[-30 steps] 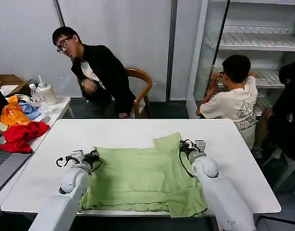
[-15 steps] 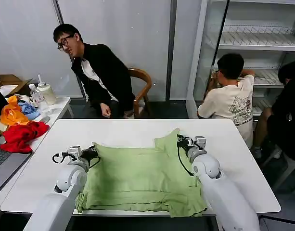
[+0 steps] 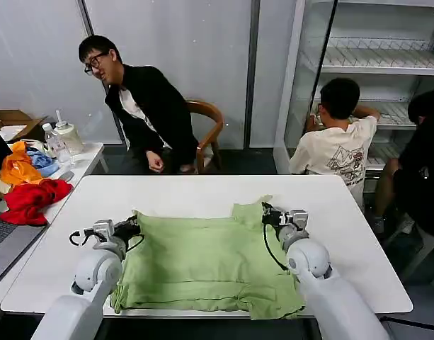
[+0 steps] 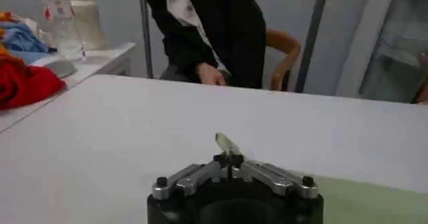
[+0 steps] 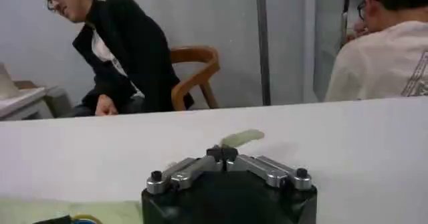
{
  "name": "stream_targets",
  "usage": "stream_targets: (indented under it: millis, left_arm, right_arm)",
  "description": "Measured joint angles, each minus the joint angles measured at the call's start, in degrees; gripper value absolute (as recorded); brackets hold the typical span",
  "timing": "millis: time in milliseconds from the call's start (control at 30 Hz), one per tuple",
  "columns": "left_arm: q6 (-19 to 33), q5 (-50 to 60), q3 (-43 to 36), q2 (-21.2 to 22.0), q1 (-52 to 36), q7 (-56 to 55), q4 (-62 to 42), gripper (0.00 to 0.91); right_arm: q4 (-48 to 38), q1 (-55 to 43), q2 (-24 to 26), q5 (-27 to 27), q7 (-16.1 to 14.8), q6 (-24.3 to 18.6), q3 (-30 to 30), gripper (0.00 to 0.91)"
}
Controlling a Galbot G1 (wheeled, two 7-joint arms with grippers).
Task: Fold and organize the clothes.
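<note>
Both mine clamped: left gripper [image 3: 129, 227] and right gripper [image 3: 266, 210] each pinch a far corner of the green shirt [image 3: 206, 262], which trails back from them flat across the table [image 3: 202, 185]. Risk: thin pinches slip, or uneven pull skews the fold.

White table [image 3: 202, 191] at centre. Side table at 9 o'clock: heap of red, orange, blue garments [image 3: 25, 184], 1 plastic bottle [image 3: 55, 145]. Wooden chair [image 3: 209, 127] at 12. Shelving [image 3: 379, 64] at 2.
</note>
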State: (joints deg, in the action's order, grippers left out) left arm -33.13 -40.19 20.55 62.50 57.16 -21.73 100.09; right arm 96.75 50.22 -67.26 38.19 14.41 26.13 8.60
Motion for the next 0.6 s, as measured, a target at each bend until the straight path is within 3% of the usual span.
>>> stream_targets:
  millis: [600]
  left_arm:
    - [0.06,0.2,2.46,-0.64,8.55,-0.52,8.63,0.02]
  right_arm:
    - [14.32,11.55,2.31,0.3,3.02,1.62,2.65,0.0]
